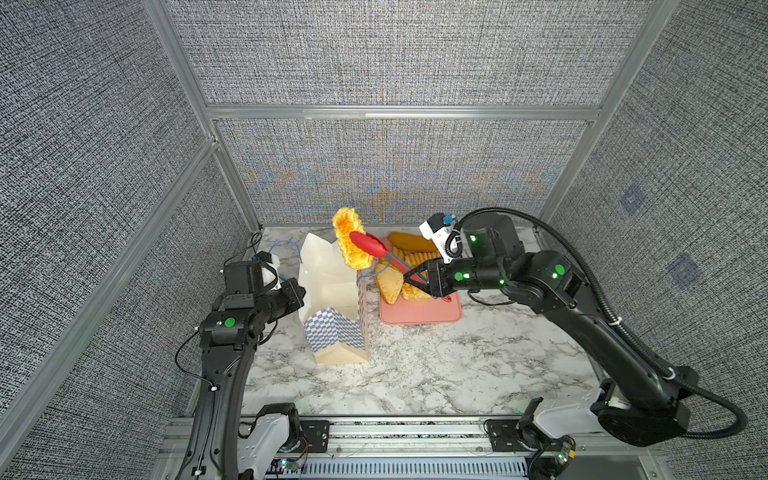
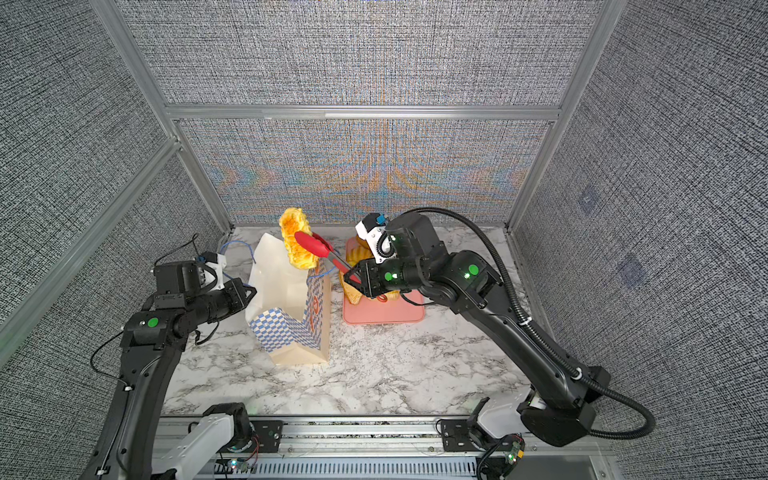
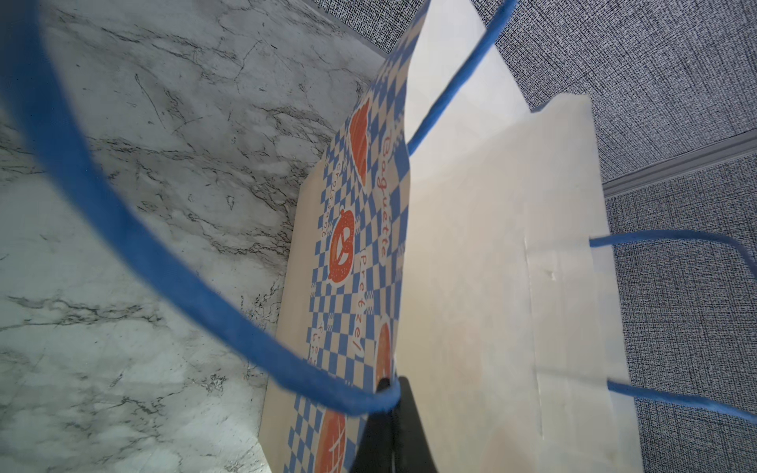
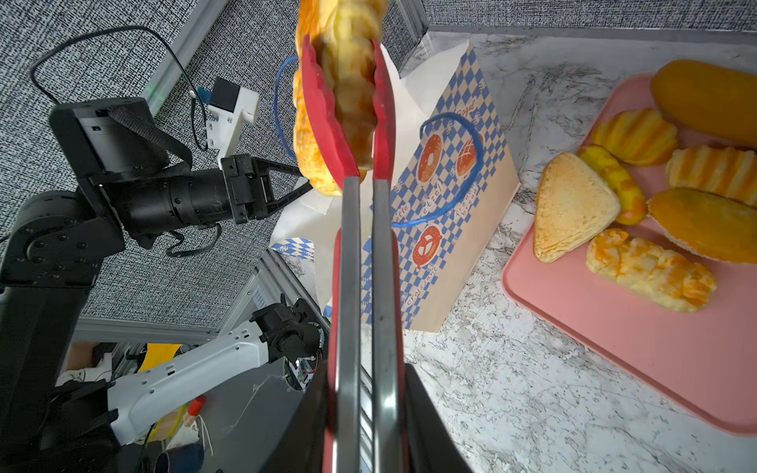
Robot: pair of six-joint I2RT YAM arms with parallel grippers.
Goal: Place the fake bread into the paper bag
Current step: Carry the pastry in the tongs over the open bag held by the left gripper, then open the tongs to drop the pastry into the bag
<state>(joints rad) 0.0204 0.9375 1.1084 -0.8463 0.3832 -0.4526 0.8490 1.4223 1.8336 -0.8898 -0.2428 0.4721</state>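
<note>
Over the marble worktop, both top views: the right end effector is clamped on the handles of the red tongs. The tong tips grip one braided piece of fake bread, aloft at the open mouth of the upright paper bag.
Left wrist view: the left end effector pinches the bag's rim beside a blue cord handle.
Right wrist view: other pastries lie on the pink tray, near the bag.

left hand, right hand clenched
</note>
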